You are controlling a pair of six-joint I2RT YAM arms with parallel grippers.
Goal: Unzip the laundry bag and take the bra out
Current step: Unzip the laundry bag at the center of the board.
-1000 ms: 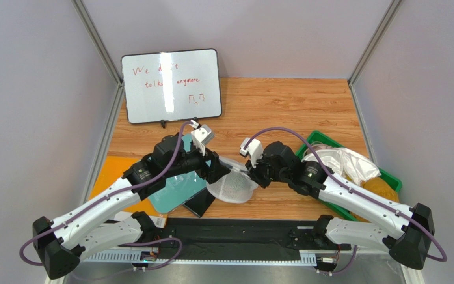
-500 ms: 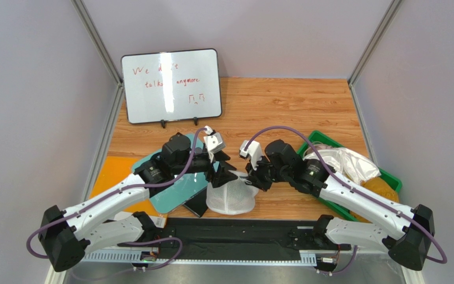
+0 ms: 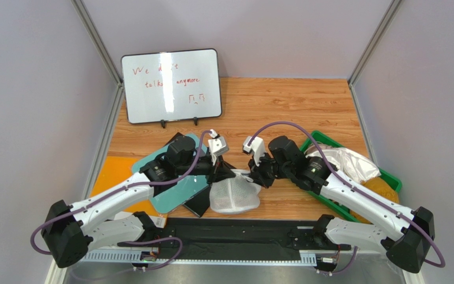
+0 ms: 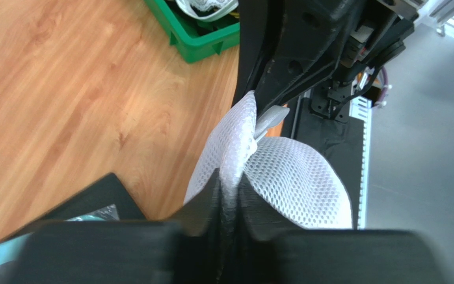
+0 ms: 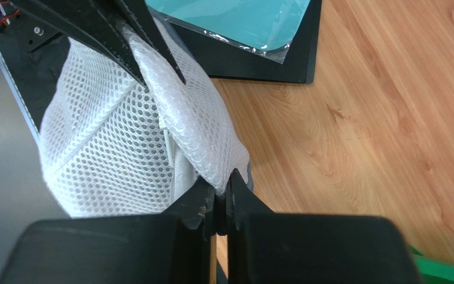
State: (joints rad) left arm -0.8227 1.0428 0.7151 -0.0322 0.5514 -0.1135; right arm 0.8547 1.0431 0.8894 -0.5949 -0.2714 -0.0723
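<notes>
Nearest, lower centre of the top view: bag (image 3: 233, 196) held up over the desk (image 3: 282, 106), a hanging white mesh pouch.
- Left fingers (image 4: 203, 207) are pinched tight on a fold of its upper edge.
- Right fingers (image 5: 197, 204) are clamped on the opposite edge, by a grey tab (image 4: 271, 117) that is likely the zip pull.
- Bra not seen. Presumably it is inside, hidden by the mesh.

Handling, my guess: light and limp, no stiffness, folds wherever it is pinched. The mesh may snag or slip. The best hold is the rim beside the zip, one side anchored and the other on the pull.

- Left of the bag, lower down on the desk: black-framed teal sheet (image 3: 176, 190).
- Right of it: green bin (image 4: 197, 44) holding white cloth (image 3: 345, 161), crowding the right arm.
- Far, upper left: whiteboard (image 3: 171, 84), well apart.
</notes>
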